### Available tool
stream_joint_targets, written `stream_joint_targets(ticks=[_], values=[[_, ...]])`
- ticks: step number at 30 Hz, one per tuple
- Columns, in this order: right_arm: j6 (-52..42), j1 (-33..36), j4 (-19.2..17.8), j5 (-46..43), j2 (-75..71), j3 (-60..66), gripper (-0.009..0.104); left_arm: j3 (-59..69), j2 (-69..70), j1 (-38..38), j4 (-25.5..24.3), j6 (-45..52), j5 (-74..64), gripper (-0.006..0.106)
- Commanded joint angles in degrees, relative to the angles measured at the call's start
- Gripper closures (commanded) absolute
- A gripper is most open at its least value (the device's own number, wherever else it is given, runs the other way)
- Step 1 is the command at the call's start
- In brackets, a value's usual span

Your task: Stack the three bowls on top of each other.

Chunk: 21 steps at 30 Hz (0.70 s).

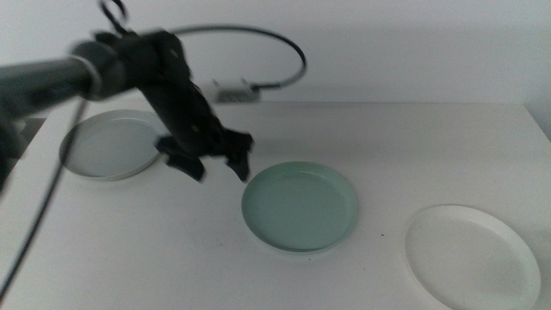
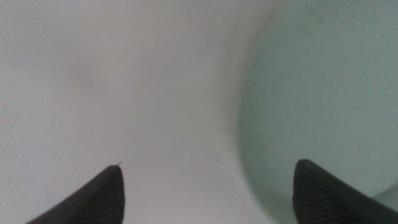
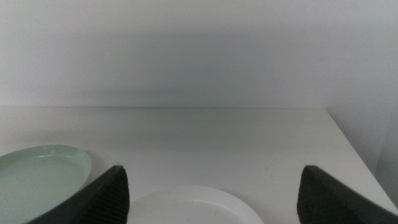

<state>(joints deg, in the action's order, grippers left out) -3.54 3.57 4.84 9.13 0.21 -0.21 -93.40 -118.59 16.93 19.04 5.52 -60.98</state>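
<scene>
Three bowls lie apart on the white table. The pale grey bowl (image 1: 110, 145) is at the back left, the mint green bowl (image 1: 300, 206) in the middle, the white bowl (image 1: 472, 255) at the front right. My left gripper (image 1: 219, 167) hangs open and empty between the grey and green bowls, just off the green bowl's left rim. The left wrist view shows that green bowl (image 2: 323, 93) under one jaw. My right gripper (image 3: 211, 199) waits open, out of the middle view, with the white bowl (image 3: 193, 205) and the green bowl (image 3: 37, 177) before it.
The left arm and its cable (image 1: 258, 34) reach over the table's back left. The table (image 1: 387, 138) ends at a pale wall behind and at its right edge near the white bowl.
</scene>
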Motion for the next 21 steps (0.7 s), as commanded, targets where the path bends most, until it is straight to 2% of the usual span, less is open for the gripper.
stream_joint_targets(ticks=[1, 5, 9, 16, 21], values=[[-0.35, -0.2, -0.13, -0.5, -0.21, 0.21, 0.002, -0.57, 5.62, -2.65, -2.61, -0.45, -1.4, 0.007], [-0.35, -0.2, -0.13, -0.5, -0.21, 0.21, 0.002, -0.57, 11.99, -7.74, -11.57, -6.97, -2.51, 0.007], [-0.35, -0.2, -0.13, -0.5, -0.21, 0.21, 0.002, -4.09, 11.83, -15.37, -15.77, -6.42, -3.05, 0.007], [-0.35, -0.2, -0.13, -0.5, -0.21, 0.21, 0.002, -16.0, 2.13, -27.6, -13.82, 0.88, -4.61, 0.007], [-0.35, -0.2, -0.13, -0.5, -0.21, 0.21, 0.002, -21.86, -6.13, -32.7, -7.07, 6.12, -4.88, 0.007]])
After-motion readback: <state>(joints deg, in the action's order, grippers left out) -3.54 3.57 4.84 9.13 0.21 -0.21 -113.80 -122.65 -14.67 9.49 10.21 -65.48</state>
